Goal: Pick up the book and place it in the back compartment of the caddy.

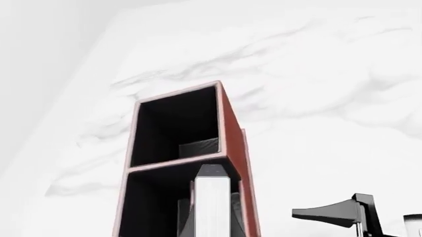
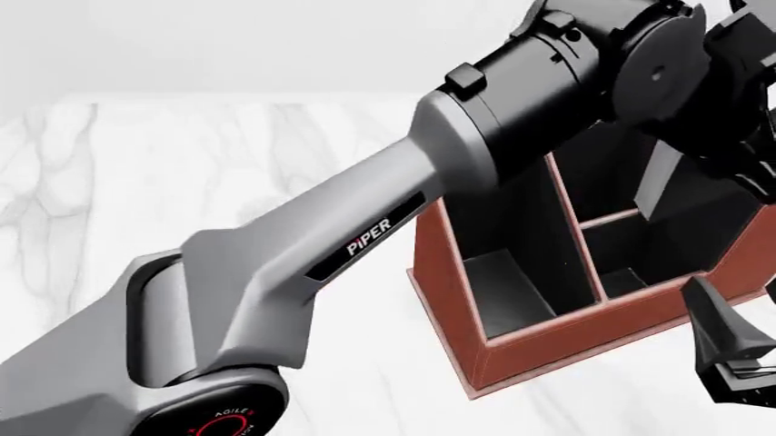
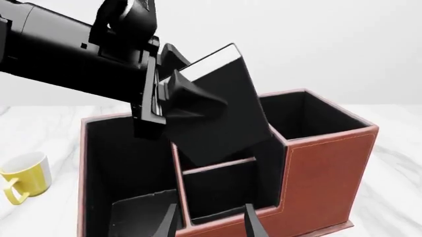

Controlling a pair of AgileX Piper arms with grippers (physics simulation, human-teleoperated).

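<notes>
Book in the air over the caddy, not yet dropped in

The left gripper (image 3: 173, 94) is clamped on the book (image 3: 214, 111), holding it tilted above the reddish caddy (image 3: 323, 168), one lower corner dipping just inside the rim near a partition wall. The pick-up looks done; what's left is lining it up over the back compartment (image 1: 175, 126), lowering it and letting go. The right gripper (image 3: 209, 219) hangs by the caddy's near wall with its fingers apart and nothing in them. A yellow mug (image 3: 25, 177) stands off to one side on the marble table (image 2: 182, 163)
</notes>
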